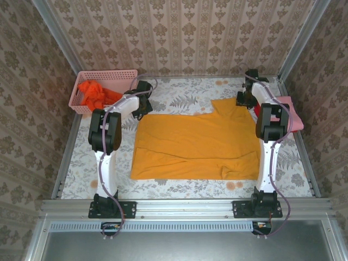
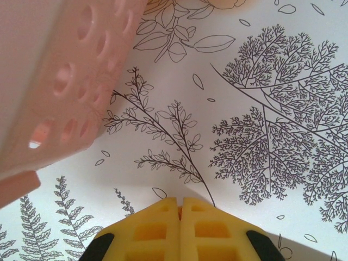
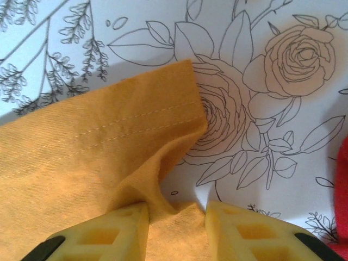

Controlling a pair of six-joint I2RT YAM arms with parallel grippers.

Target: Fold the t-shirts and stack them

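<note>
A golden-yellow t-shirt point(image 1: 196, 144) lies spread flat in the middle of the table, one sleeve point(image 3: 98, 147) pointing to the far right. My right gripper point(image 1: 246, 100) sits at that sleeve; in the right wrist view its jaws point(image 3: 176, 206) stand partly apart with a raised fold of the yellow cloth bunched between them, touching both fingers. My left gripper point(image 1: 142, 106) is at the shirt's far left corner, beside the basket. Its fingers point(image 2: 180, 200) are shut on the edge of the yellow shirt. Orange-red t-shirts point(image 1: 93, 93) lie crumpled in the basket. A pink t-shirt point(image 1: 293, 111) lies at the right edge.
The pink lattice basket point(image 1: 106, 73) stands at the far left corner, its wall point(image 2: 70, 81) close to my left fingers. Red cloth point(image 3: 340, 185) lies just right of the yellow sleeve. Patterned walls close the table on three sides.
</note>
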